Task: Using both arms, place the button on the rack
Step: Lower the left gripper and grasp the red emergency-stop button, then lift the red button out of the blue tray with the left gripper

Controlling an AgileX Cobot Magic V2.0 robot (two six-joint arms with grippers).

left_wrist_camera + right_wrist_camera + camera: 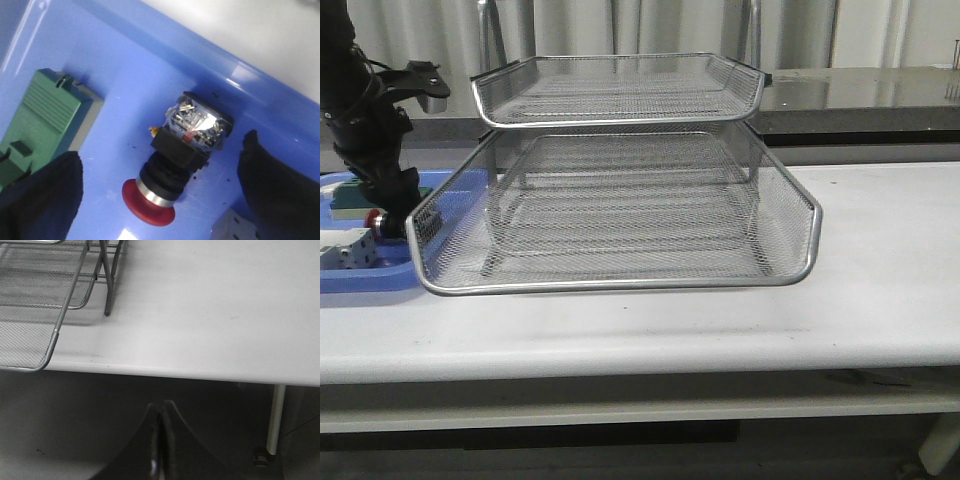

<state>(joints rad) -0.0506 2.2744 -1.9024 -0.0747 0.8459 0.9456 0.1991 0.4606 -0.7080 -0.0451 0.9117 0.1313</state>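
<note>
Closest, the left gripper point(160, 200) hangs over the button point(175, 162), its dark fingers point(42, 200) spread wide on either side and touching nothing. That button lies on its side in the blue plastic tray point(125, 65), red mushroom cap toward the fingers, then a silver collar, a black body and a clear contact block showing metal terminals. It looks small, rigid and light; the rounded cap and collar would likely slip or roll, so the squarish black body seems the safer hold (the terminals look delicate). A green block point(47, 120) lies just beside it. Beyond the tray stands the wire-mesh rack point(620, 200), its lower tier slid forward. The right gripper point(159, 440), fingers pressed together and empty, waits off the table's front edge.
</note>
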